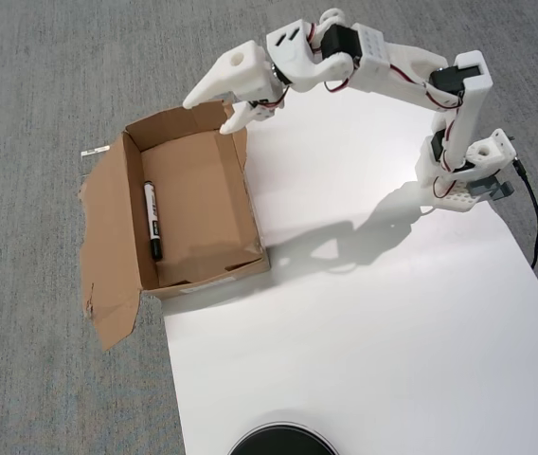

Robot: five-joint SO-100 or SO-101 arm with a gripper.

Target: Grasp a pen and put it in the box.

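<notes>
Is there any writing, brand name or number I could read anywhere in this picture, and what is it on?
Nothing can be read in the overhead view.
The pen in the box: dark print along its white barrel, too small to read.
A small white strip on the carpet beside the box: dark marks, too blurred to read.
The gripper and arm: no lettering visible.

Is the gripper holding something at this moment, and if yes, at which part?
Nothing is held. The gripper is open and empty above the far edge of the box; the pen lies inside it.
</notes>
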